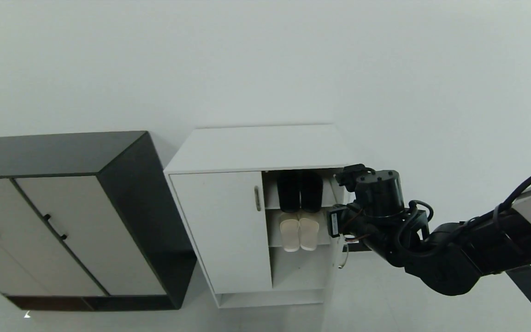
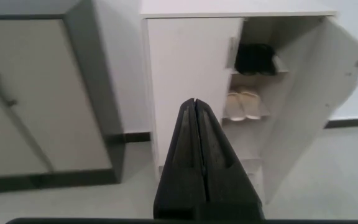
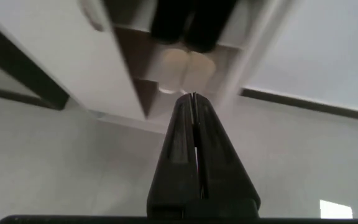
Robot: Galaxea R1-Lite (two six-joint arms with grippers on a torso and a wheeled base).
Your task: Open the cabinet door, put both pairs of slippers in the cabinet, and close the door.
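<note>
The white cabinet (image 1: pixel 256 147) stands against the wall with its left door (image 1: pixel 221 230) closed and its right door (image 2: pixel 328 93) swung open. A black pair of slippers (image 1: pixel 300 190) lies on the top shelf, and a cream pair (image 1: pixel 298 233) on the shelf below. Both pairs show in the left wrist view, black (image 2: pixel 257 59) above cream (image 2: pixel 244 104). My right arm (image 1: pixel 376 203) is beside the open door's outer edge. My right gripper (image 3: pixel 193 96) is shut and empty, pointing at the cream slippers (image 3: pixel 188 65). My left gripper (image 2: pixel 195 102) is shut and empty, well back from the cabinet.
A larger dark cabinet (image 1: pixel 62 212) with three pale doors stands to the left of the white one, a narrow gap between them. Pale open floor (image 2: pixel 328 174) lies in front. The wall has a dark baseboard (image 3: pixel 303 102).
</note>
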